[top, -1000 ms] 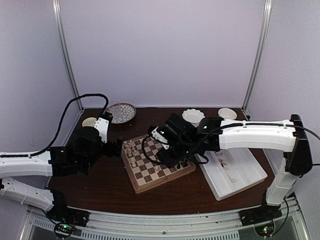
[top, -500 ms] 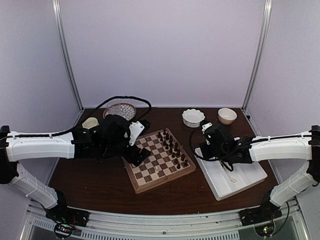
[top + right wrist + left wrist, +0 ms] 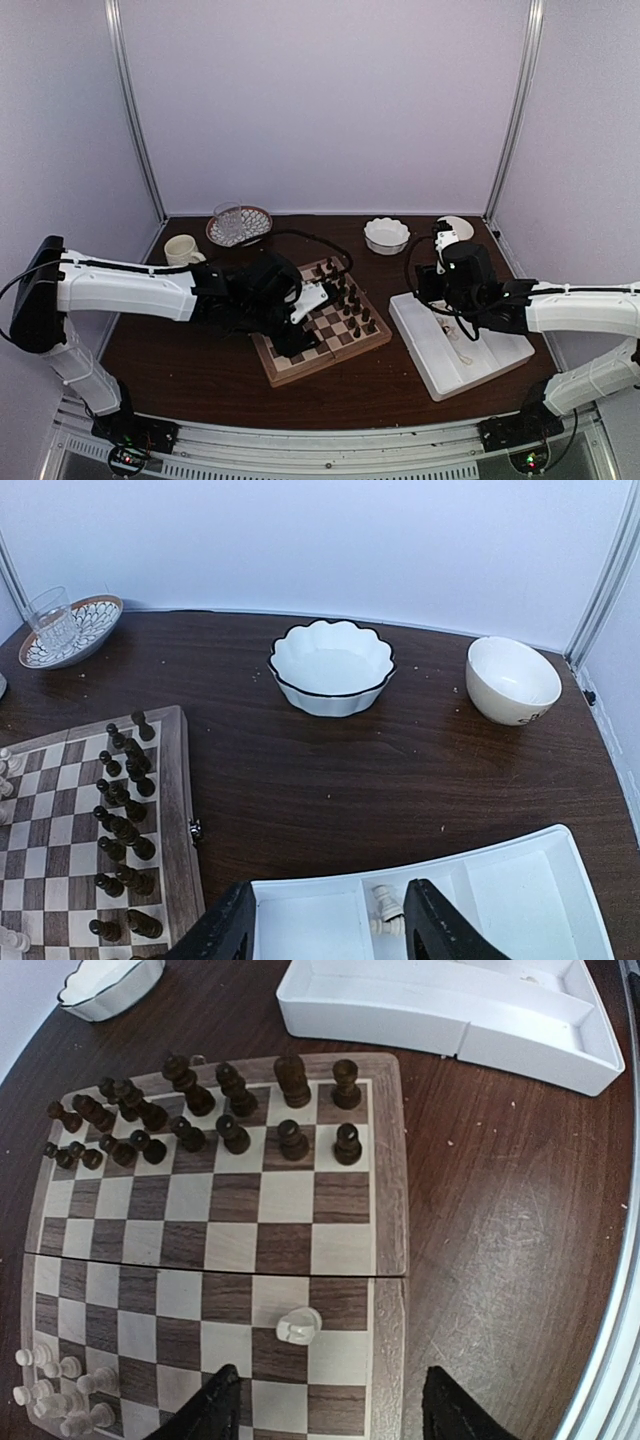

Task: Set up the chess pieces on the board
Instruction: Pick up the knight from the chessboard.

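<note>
The board (image 3: 388, 1170) fills the left wrist view, with dark pieces along its far rows. A lone cream chess piece (image 3: 298, 1325) sits on a square near the right rim, just ahead of my left gripper (image 3: 330, 1412), which is open and holds nothing. Several more cream pieces (image 3: 50, 1395) cluster at the board's lower left corner. In the top view my left gripper (image 3: 298, 343) hangs over the board's near edge. My right gripper (image 3: 335, 932) is open over the white tray (image 3: 520, 865), above two cream pieces (image 3: 388, 910) lying in a compartment.
A scalloped white bowl (image 3: 332, 668) and a cream bowl (image 3: 512, 680) stand behind the tray. A glass on a patterned plate (image 3: 238, 225) and a mug (image 3: 182, 249) are at the back left. The tray (image 3: 490, 350) lies right of the board.
My left arm has swung from the table's left across the board to its near edge, jaws narrowing. My right arm has left the board and drawn back over the tray.
</note>
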You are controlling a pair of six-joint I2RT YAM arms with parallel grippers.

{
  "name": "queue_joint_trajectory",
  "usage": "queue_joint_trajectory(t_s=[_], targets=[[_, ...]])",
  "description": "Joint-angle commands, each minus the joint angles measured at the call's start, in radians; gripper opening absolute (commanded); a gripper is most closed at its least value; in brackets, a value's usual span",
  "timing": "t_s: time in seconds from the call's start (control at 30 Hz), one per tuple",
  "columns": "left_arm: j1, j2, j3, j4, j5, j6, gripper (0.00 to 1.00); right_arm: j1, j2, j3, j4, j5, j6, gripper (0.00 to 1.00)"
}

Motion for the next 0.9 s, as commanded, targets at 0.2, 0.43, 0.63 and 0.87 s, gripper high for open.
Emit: queue_joint_trajectory(t_s=[0.2, 0.43, 0.63, 0.87], targets=[[-0.003, 0.127, 0.062, 0.066, -0.043, -0.010, 0.52, -0.005, -0.026, -0.019, 0.052, -0.031, 0.015, 0.53], [-0.003, 0.183, 0.098, 0.035, -0.095, -0.004, 0.52, -0.005, -0.026, -0.015, 0.050, -0.051, 0.014, 0.53], [-0.002, 0.206, 0.116, 0.020, -0.105, -0.001, 0.45, -0.006, -0.023, -0.012, 0.047, -0.059, 0.010, 0.53], [-0.003, 0.201, 0.117, 0.014, -0.105, -0.001, 0.35, -0.006, -0.009, -0.002, 0.039, -0.068, 0.009, 0.53]])
